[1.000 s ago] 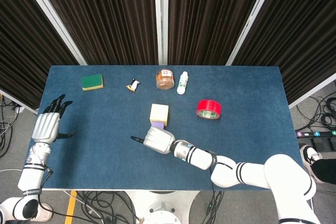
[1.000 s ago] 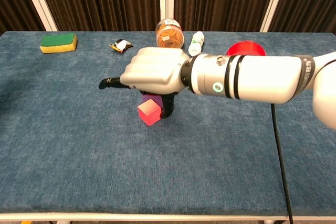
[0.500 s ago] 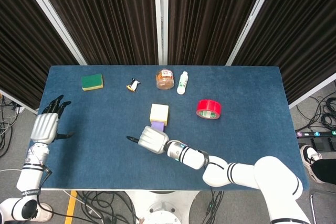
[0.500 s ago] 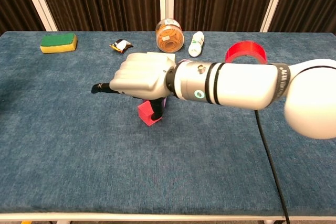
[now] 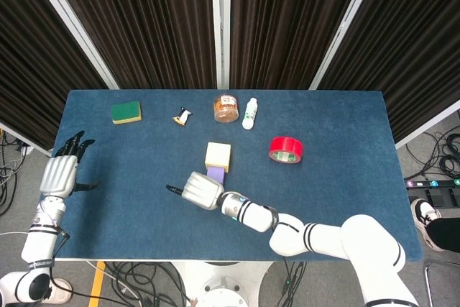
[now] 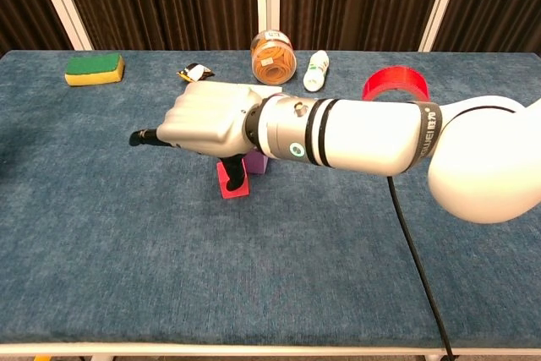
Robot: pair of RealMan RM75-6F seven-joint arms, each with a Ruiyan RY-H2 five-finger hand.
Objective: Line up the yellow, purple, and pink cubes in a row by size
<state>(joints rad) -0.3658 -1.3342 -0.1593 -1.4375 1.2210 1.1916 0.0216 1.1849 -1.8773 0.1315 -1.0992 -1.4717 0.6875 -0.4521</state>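
Pink, the small foam cube [image 6: 230, 181] sits under the white right hand [image 6: 207, 117], just beside the purple cube [image 6: 257, 162]. Setting it squarely in line matters; the left hand [image 5: 60, 175] hangs released.

- The right hand [image 5: 200, 190] hovers knuckles up over the blue table [image 5: 345, 199], one dark finger pointing away to the side.
- The purple cube [image 5: 216, 172] touches its far edge (partly hidden).
- The yellow cube [image 5: 218, 155] is just beyond the purple one.
- The left hand [image 5: 63, 172] rests well apart, fingers spread.
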